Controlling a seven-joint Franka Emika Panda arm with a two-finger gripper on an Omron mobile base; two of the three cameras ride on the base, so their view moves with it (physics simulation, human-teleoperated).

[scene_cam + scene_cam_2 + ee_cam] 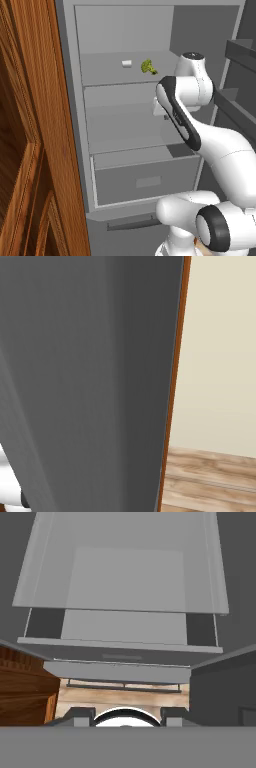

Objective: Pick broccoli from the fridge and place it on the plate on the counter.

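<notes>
- Fridge (125, 125) open, seen in left base view; grey shelves, box drawer (145, 182) at the bottom.
- Broccoli (148, 67) sits on the upper shelf (105, 70), toward its right side, mid-depth.
- Small white block (126, 63) on the same shelf, just left of the broccoli, not touching it.
- Arm (200, 125) reaches into the fridge at middle-shelf level, below the broccoli; wrist hides the gripper there.
- Hand view looks down over a shelf (125, 577) and the drawer front (120, 657); finger tips (80, 716) barely visible at the bottom edge, nothing between them.
- Jaw width: cannot tell.
- Brown wooden cabinet (30, 150) at left of the fridge.
- Right base view: grey fridge door (85, 381), cream wall (220, 356), wood floor (210, 481).
</notes>
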